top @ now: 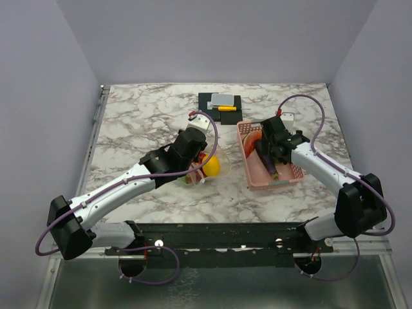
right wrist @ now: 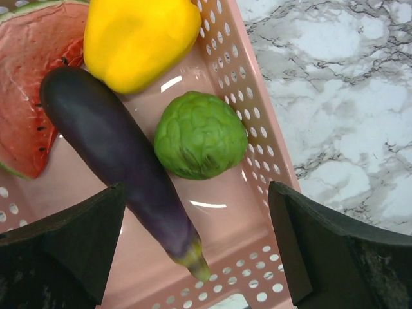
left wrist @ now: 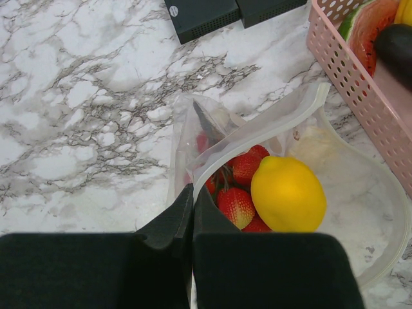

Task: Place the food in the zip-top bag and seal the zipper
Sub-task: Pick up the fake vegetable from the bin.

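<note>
The zip-top bag (left wrist: pixel 360 212) lies open on the marble table, its white zipper rim (left wrist: pixel 270 122) arching upward. Inside it sit a yellow lemon (left wrist: pixel 288 193) and red strawberries (left wrist: pixel 235 206). My left gripper (left wrist: pixel 192 193) is shut on the bag's rim at its near end. In the top view the lemon (top: pixel 212 166) shows beside the left gripper (top: pixel 199 162). My right gripper (right wrist: pixel 196 193) hangs open over the pink basket (right wrist: pixel 257 129). Below it lie a purple eggplant (right wrist: pixel 109 148), a green leafy vegetable (right wrist: pixel 201 134), a yellow pepper (right wrist: pixel 138 38) and a watermelon slice (right wrist: pixel 26 84); nothing is between its fingers.
A black base (top: pixel 220 103) with a yellow-and-grey item stands at the back centre of the table. The pink basket (top: pixel 286 175) sits right of the bag, close to it. Grey walls enclose the table on three sides.
</note>
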`<action>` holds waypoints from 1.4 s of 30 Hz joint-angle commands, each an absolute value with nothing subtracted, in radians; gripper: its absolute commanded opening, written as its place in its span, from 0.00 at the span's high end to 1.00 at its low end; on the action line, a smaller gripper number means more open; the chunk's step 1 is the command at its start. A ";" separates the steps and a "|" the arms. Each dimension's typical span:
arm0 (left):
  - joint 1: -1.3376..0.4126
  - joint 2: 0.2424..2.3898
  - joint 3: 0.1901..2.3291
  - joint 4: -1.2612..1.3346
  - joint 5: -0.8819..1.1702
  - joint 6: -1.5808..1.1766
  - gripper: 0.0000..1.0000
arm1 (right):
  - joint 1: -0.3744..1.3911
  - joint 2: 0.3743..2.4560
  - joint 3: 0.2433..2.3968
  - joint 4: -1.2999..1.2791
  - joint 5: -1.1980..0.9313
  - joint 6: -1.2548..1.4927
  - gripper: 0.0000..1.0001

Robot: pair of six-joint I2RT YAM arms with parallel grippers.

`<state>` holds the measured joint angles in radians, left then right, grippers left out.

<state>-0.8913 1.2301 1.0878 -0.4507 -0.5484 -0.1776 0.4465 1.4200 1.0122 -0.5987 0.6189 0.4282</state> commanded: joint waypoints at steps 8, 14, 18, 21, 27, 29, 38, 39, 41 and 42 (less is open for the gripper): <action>-0.887 1.214 1.079 -0.436 -0.550 -0.172 1.00 | 0.386 1.545 1.039 -0.526 0.594 0.404 0.03; -0.888 1.216 1.078 -0.436 -0.552 -0.171 1.00 | 0.378 1.581 1.053 -0.510 0.609 0.403 0.03; -0.887 1.216 1.080 -0.436 -0.551 -0.171 1.00 | 0.365 1.605 1.063 -0.502 0.612 0.400 0.03; -0.887 1.215 1.078 -0.436 -0.552 -0.170 1.00 | 0.357 1.626 1.067 -0.494 0.605 0.397 0.05; -0.888 1.213 1.078 -0.436 -0.554 -0.169 1.00 | 0.345 1.643 1.058 -0.479 0.600 0.402 0.10; -0.887 1.213 1.078 -0.436 -0.554 -0.169 1.00 | 0.343 1.646 1.053 -0.476 0.599 0.402 0.12; -0.887 1.213 1.078 -0.436 -0.550 -0.170 1.00 | 0.338 1.636 1.033 -0.465 0.574 0.397 0.34; -0.887 1.213 1.078 -0.436 -0.550 -0.170 1.00 | 0.338 1.634 1.032 -0.466 0.572 0.395 0.38; -0.888 1.213 1.078 -0.436 -0.549 -0.169 1.00 | 0.338 1.627 1.031 -0.467 0.570 0.393 0.47; -0.888 1.212 1.078 -0.436 -0.551 -0.169 1.00 | 0.338 1.623 1.031 -0.469 0.568 0.392 0.50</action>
<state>-0.8913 1.2301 1.0878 -0.4507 -0.5484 -0.1745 0.3447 1.6318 1.0451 -0.4854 0.5877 0.3920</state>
